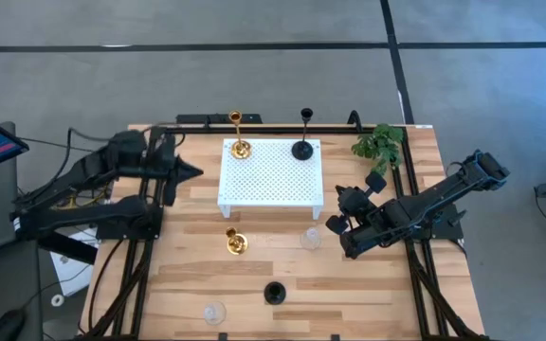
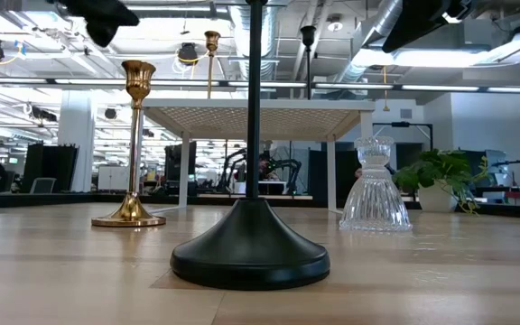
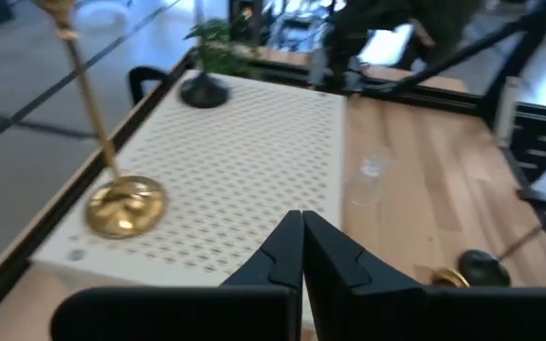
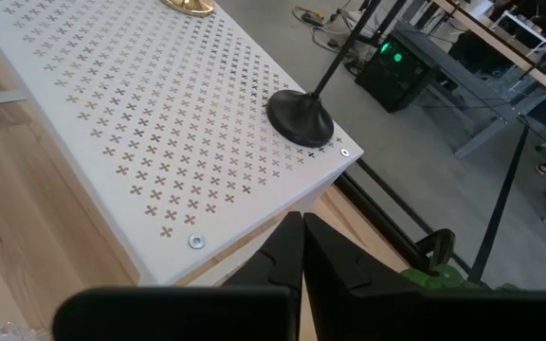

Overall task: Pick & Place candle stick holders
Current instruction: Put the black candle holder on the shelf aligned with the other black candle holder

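Candle stick holders are spread over the bench, two of them up on the white perforated platform that sits toward the far edge.

Starting at the left edge, the left gripper hangs just beside the platform's left side with its jaws pressed together and nothing between them; its wrist view shows the two dark fingers meeting over the platform's near-left corner.

On the platform's far-left corner stands a gold holder, and on its far-right corner a black holder, both upright.

In front of the platform, on the bare wood, a second gold holder stands near the middle of the bench, with a clear glass holder to its right. Closer to the near edge, another clear glass holder stands on the left and a second black holder just right of it.

The right gripper sits just off the platform's near-right corner, beside the glass holder, its jaws shut and empty.

A green plant sprig stands at the far-right corner of the bench.
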